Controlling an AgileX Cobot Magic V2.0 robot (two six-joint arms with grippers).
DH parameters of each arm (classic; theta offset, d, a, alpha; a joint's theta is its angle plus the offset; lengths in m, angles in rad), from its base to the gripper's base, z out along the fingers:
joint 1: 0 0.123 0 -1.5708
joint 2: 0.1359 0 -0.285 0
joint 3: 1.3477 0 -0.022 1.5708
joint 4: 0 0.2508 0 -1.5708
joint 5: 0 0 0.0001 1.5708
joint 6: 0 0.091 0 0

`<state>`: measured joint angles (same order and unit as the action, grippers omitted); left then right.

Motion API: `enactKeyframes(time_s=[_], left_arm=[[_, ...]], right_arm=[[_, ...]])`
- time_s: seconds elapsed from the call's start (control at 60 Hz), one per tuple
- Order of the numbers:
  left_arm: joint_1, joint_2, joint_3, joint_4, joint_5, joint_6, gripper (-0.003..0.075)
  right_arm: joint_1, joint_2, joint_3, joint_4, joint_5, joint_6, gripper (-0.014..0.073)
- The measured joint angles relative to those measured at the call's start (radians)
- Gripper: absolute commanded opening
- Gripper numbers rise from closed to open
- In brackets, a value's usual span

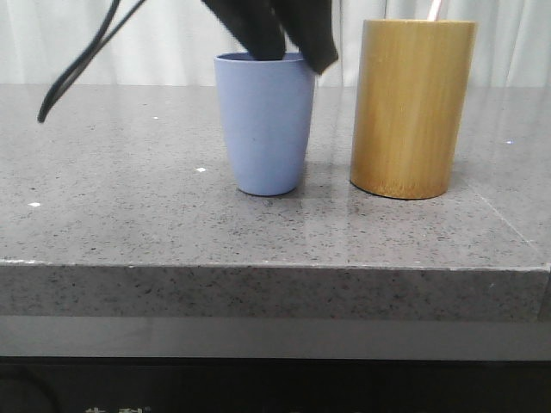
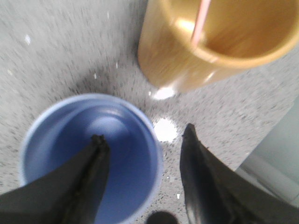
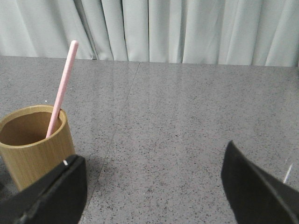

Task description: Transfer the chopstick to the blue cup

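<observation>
The blue cup (image 1: 265, 125) stands mid-table, with the taller tan bamboo holder (image 1: 411, 107) to its right. One pale pink chopstick (image 1: 435, 9) pokes out of the holder's top. My left gripper (image 1: 294, 56) hangs over the cup's right rim, open and empty. In the left wrist view (image 2: 142, 135) one finger is over the cup's inside (image 2: 124, 140) and the other is outside it; no stick shows inside the cup. My right gripper (image 3: 152, 163) is open and empty over bare table beside the holder (image 3: 32, 144), and the chopstick (image 3: 63, 84) leans in it.
The grey speckled tabletop (image 1: 129, 198) has its front edge near the camera. A black cable (image 1: 77, 64) hangs at the upper left. Pale curtains (image 3: 187, 28) close the back. The holder (image 2: 187, 60) stands close to the cup.
</observation>
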<state>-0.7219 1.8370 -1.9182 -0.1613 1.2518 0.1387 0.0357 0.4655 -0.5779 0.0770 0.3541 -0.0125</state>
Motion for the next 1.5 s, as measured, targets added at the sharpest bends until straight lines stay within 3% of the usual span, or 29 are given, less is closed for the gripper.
enactKeyframes(time_s=[0.2, 0.367, 0.483, 0.783, 1.0, 1.25, 1.5], left_arm=[[0.0, -0.075, -0.025, 0.068, 0.0, -0.002, 0.0316], [0.053, -0.106, -0.018, 0.161, 0.007, -0.024, 0.0092], [0.116, -0.124, -0.005, 0.172, 0.007, -0.045, -0.0015], [0.289, -0.217, 0.102, 0.17, 0.007, -0.052, -0.0019], [0.415, -0.336, 0.284, 0.161, -0.017, -0.082, -0.0019], [0.53, -0.572, 0.616, 0.161, -0.265, -0.125, -0.0019], [0.567, -0.863, 0.973, 0.161, -0.507, -0.139, -0.0019]], right_arm=[[0.0, 0.0, 0.0, 0.0, 0.0, 0.0, 0.06], [0.0, 0.0, 0.0, 0.0, 0.0, 0.0, 0.06], [0.0, 0.0, 0.0, 0.0, 0.0, 0.0, 0.06], [0.0, 0.0, 0.0, 0.0, 0.0, 0.0, 0.06], [0.0, 0.0, 0.0, 0.0, 0.002, 0.0, 0.06], [0.0, 0.0, 0.0, 0.0, 0.002, 0.0, 0.06], [0.0, 0.0, 0.0, 0.0, 0.002, 0.0, 0.06]])
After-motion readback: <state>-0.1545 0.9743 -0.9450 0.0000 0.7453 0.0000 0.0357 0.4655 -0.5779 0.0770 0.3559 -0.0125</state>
